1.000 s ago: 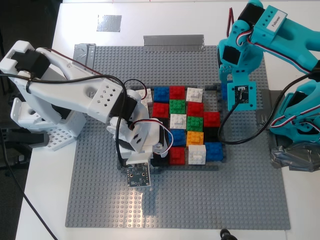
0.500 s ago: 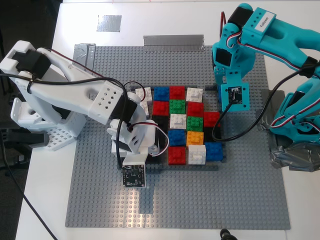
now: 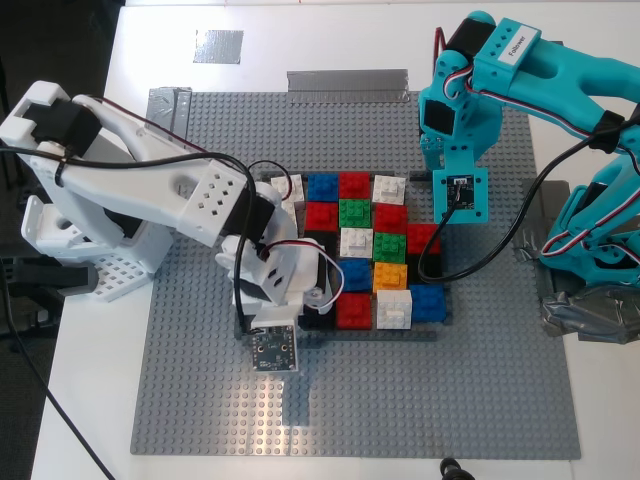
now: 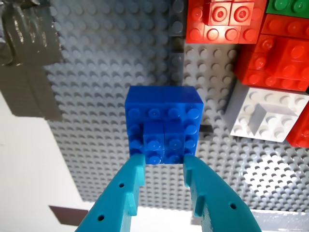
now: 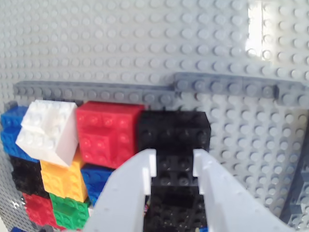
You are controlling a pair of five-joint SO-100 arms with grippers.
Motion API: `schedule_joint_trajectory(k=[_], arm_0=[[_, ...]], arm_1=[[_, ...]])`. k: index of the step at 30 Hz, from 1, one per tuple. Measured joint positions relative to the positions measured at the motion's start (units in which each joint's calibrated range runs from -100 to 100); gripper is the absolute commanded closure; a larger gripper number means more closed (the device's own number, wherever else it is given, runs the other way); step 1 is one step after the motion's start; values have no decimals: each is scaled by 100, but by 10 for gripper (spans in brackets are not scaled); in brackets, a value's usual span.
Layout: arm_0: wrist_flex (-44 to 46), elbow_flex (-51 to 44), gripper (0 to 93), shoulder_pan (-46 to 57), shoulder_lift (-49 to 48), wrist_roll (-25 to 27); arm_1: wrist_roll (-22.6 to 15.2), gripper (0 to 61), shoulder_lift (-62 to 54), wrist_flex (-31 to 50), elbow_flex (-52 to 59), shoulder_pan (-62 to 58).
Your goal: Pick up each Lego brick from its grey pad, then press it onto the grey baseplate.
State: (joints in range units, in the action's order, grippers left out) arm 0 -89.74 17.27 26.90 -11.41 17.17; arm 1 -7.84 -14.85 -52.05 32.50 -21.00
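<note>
- My first gripper (image 4: 161,162), the teal one, pinches a blue brick (image 4: 163,123) between its fingertips, held above the grey baseplate (image 4: 116,72)
- In the exterior view you find that teal arm at upper right, its wrist camera board (image 3: 460,195) hanging just right of the brick cluster (image 3: 365,250); the blue brick itself is hidden under the arm there
- My second gripper (image 5: 174,166), the white one, is clamped on a black brick (image 5: 175,140) that sits beside a red brick (image 5: 108,133); whether the black one is seated on the plate you cannot tell
- In the exterior view the white arm reaches from the left of the frame to the lower left corner of the cluster, near the low dark-grey frame (image 3: 340,335)
- One grey pad (image 3: 218,46) lies on the white table (image 3: 330,40) at upper left of the exterior view, nothing on it
- A second dark patch shows at the baseplate's right edge in that view, mostly covered by the teal arm
- A duct-tape strip (image 3: 347,84) runs along the baseplate's top edge
</note>
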Motion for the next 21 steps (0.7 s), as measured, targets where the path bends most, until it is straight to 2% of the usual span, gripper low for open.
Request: schedule_joint_trajectory(k=[5,9,13,21], arm_0=[[183,0,927,0,0,-42],[252,0,927,0,0,-105],[252,0,927,0,0,-110],[252,0,927,0,17,-110]], arm_1=[[64,604,9,72,68,200],[68,410,52,80,68,282],[88,348,52,153,68,318],[88,331,52,185,68,182]])
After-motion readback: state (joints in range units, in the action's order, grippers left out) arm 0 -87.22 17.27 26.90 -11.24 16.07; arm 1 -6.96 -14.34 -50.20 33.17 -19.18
